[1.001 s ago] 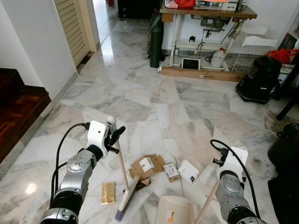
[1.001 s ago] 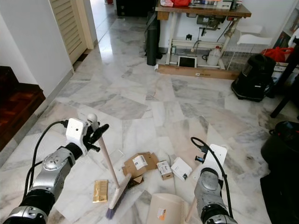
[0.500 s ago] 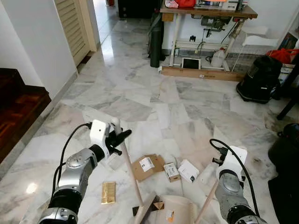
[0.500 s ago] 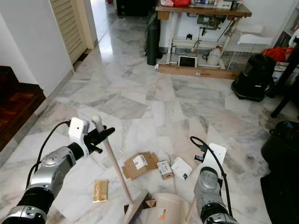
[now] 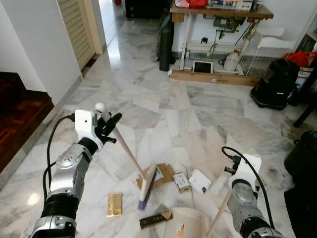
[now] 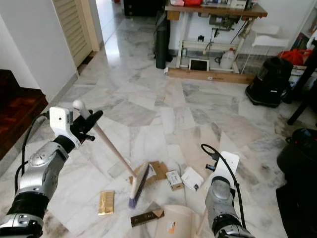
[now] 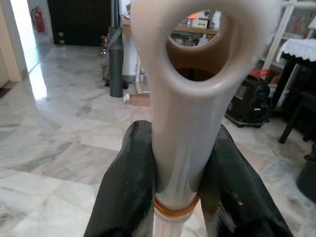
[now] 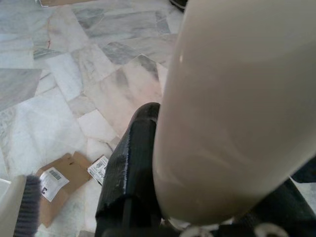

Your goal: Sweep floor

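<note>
- The left gripper (image 5: 111,125) pinches the broom (image 5: 130,156) near the top of its handle; in the left wrist view both black fingers (image 7: 129,190) press on the pale handle.
- The handle slants down toward 4 o'clock; the bristles (image 5: 147,184) hover by the brown cardboard piece (image 5: 163,173).
- The right gripper (image 8: 148,163) pinches the dustpan handle (image 5: 218,215); the dustpan (image 5: 188,227) sits at 6 o'clock.
- On the marble floor (image 5: 148,99) near the bristles lie a gold bar wrapper (image 5: 114,204), a dark wrapper (image 5: 155,219) and two small white boxes (image 5: 199,181).
</note>
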Controlling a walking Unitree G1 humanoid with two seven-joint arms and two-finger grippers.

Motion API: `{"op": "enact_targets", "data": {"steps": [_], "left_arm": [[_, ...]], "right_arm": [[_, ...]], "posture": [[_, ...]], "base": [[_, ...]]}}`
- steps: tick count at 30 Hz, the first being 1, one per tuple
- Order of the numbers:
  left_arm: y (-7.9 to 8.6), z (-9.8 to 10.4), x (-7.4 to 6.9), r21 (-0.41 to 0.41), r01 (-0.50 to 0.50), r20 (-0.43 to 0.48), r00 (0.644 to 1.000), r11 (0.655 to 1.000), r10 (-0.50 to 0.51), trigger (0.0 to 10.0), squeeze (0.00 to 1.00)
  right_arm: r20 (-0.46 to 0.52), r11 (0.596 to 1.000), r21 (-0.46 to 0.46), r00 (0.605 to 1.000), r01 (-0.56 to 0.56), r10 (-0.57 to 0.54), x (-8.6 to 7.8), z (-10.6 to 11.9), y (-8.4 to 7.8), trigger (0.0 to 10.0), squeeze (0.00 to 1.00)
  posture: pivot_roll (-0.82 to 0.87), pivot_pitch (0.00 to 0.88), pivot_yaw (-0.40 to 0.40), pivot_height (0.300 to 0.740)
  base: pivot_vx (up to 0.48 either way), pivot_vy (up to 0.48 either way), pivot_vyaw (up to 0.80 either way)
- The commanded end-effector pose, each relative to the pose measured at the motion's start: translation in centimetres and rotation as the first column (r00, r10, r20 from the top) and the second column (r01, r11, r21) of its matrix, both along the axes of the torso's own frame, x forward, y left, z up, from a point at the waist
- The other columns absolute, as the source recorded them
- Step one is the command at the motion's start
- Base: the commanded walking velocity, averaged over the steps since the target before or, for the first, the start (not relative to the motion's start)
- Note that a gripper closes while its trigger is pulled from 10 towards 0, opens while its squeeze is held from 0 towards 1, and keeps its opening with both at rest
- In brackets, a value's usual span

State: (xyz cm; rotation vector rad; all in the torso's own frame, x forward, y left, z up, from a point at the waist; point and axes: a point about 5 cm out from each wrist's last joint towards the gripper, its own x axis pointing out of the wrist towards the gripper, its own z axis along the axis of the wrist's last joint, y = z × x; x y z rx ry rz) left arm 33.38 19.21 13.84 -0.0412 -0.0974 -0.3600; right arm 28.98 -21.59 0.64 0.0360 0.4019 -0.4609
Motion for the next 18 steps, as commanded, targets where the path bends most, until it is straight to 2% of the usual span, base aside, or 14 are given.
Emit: {"op": "enact_targets", "data": {"steps": [1,3,13,18], "left_arm": [[0.0,0.1,-0.2,0.045,0.012,0.011,1.0,0.999,-0.013,10.0,0.0],[-0.2,-0.4,-0.3,0.084,0.019,0.001,1.0,0.996,-0.019,10.0,0.0],[-0.5,-1.6,-0.8,0.152,0.026,-0.028,0.999,0.988,-0.022,10.0,0.0],[-0.9,-3.2,-1.0,0.19,0.069,-0.106,0.993,0.979,-0.049,10.0,0.0]], "right_arm": [[-0.016,1.0,0.021,1.0,-0.008,0.009,0.0,-0.2,0.5,10.0,0.0],[-0.017,1.0,0.019,1.0,-0.011,0.011,0.0,-0.2,0.5,10.0,0.0],[-0.019,1.0,0.019,1.0,-0.006,0.006,0.0,-0.3,0.4,10.0,0.0],[-0.019,1.0,0.02,1.0,-0.008,0.008,0.1,-0.2,0.4,10.0,0.0]], "posture": [[0.03,0.0,-0.004,0.74],[0.03,0.0,-0.003,0.74],[0.03,0.0,-0.001,0.74],[0.03,0.0,0.001,0.74]], "base": [[0.0,0.0,0.0],[0.0,0.0,0.0],[0.0,0.0,0.0],[0.0,0.0,0.0]]}}
